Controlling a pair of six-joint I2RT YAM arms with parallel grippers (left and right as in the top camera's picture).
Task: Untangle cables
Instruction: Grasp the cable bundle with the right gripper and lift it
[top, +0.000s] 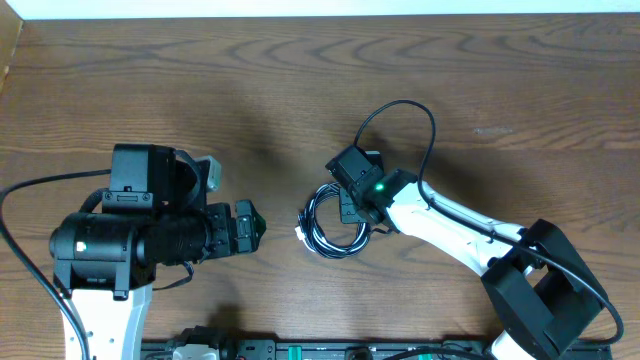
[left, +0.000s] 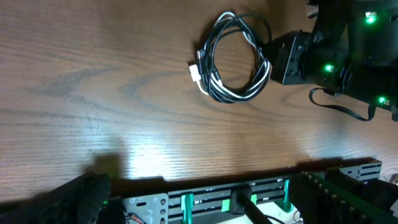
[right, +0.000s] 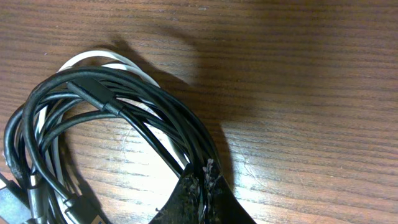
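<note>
The cables lie in one small coil on the wooden table, a thin black cord (right: 106, 93) wound together with a thin white cord (right: 93, 59). The coil shows in the overhead view (top: 322, 235) and in the left wrist view (left: 233, 93). My right gripper (right: 202, 186) is shut on the coil's right side, with black strands running into its jaws; it also shows in the overhead view (top: 358, 208). My left gripper (top: 248, 225) is open and empty, hovering left of the coil and pointing towards it, high above the table.
A metal rail with green clips (left: 249, 202) runs along the table's front edge. The right arm's thicker black lead (top: 420, 115) arches above the table behind the coil. The left arm's base (top: 246, 349) stands at the front left.
</note>
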